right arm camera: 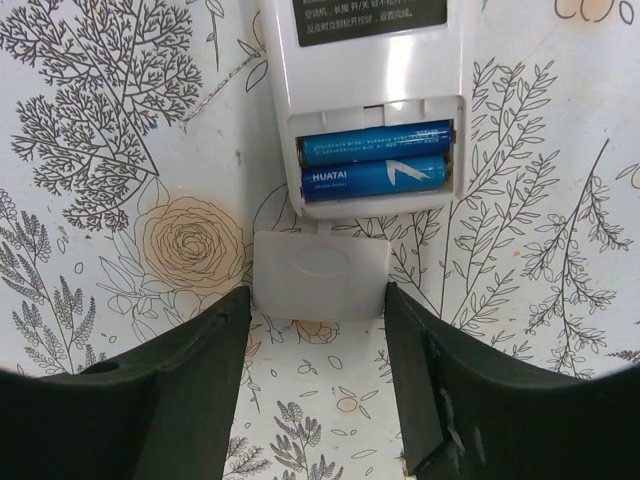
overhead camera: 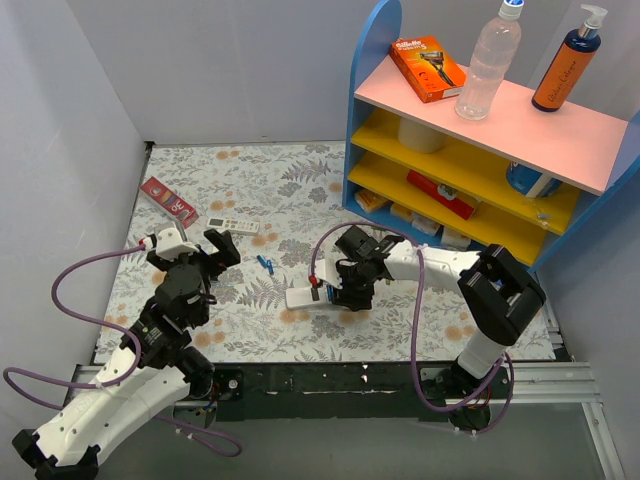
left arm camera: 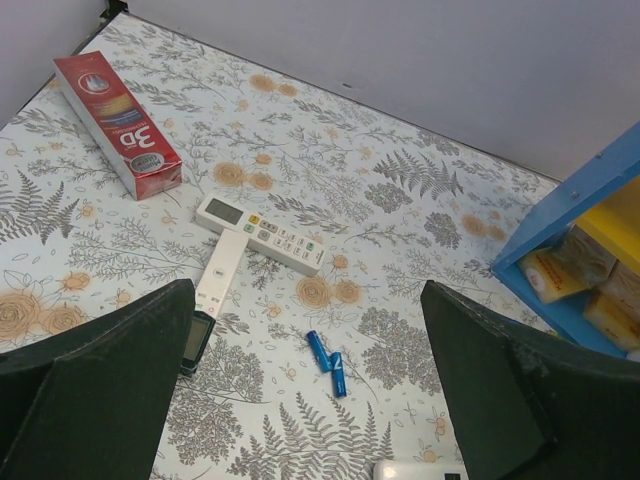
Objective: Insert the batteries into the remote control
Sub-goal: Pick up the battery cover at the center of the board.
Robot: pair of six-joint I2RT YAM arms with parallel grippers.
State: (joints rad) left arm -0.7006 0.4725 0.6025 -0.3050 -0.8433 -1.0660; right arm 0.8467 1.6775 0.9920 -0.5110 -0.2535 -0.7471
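While the right hand [right arm camera: 318,300] hangs low over the tabletop [right arm camera: 100,150] with its fingers spread open, the remote control [right arm camera: 360,80] lies back-up just ahead of it. It sits around the middle of the tabletop, somewhat toward the near edge. Its battery recess is uncovered, and two blue batteries [right arm camera: 375,160] lie in it side by side, crosswise to the handset. A white battery cover [right arm camera: 320,275] lies flat just off the recess end, between the two fingers. I cannot tell whether they touch its sides.

Nearer the left edge, the left hand [left arm camera: 305,300] hovers open and empty above the tabletop. To the right of it two loose blue batteries [left arm camera: 328,362] lie close together. Toward the far edge lies a thinner white remote [left arm camera: 262,236] with a white strip [left arm camera: 222,270] ending against its near side. A small black device [left arm camera: 197,342] sits at the strip's near end, partly hidden by a finger. A red box [left arm camera: 118,125] lies toward the far-left corner, and a blue shelf unit [overhead camera: 372,40] stands at the far-right corner.
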